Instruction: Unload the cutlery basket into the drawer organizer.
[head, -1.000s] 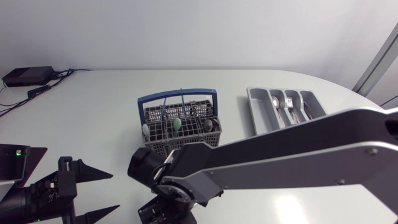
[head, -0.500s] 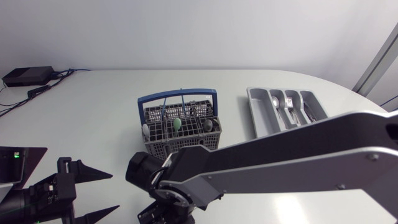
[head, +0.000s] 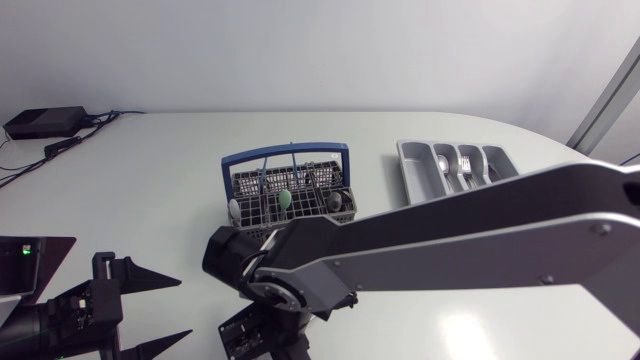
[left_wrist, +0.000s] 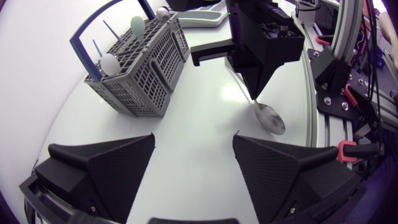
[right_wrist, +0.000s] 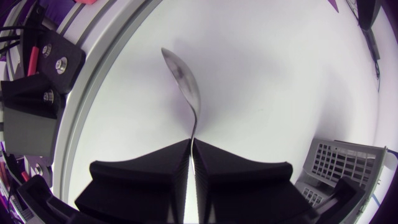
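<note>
Shining silver, the oval-bowled spoon (right_wrist: 184, 84) sits pinched in the right hand (right_wrist: 191, 142)

- The spoon (right_wrist: 183, 84) is bare metal, and its bowl is polished to a bright, mirror-like gloss.
- The cutlery basket (left_wrist: 146, 74) is a grey moulded plastic lattice with a dull finish.
- Its handle (head: 285, 152) is blue plastic, smooth, with a faint sheen.
- The drawer organizer (head: 412, 185) looks like light grey plastic, smooth and satin.
- The cutlery (head: 466, 163) lying in it is shiny metal.
- The table (head: 150, 170) is white and smooth, glossy enough to show soft reflections.
- The left gripper (left_wrist: 194, 137) and the right gripper (right_wrist: 191, 144) are matt black with a slightly grainy surface.
- The right arm (head: 480, 235) has a smooth, satin silver-grey link and black joints.
</note>
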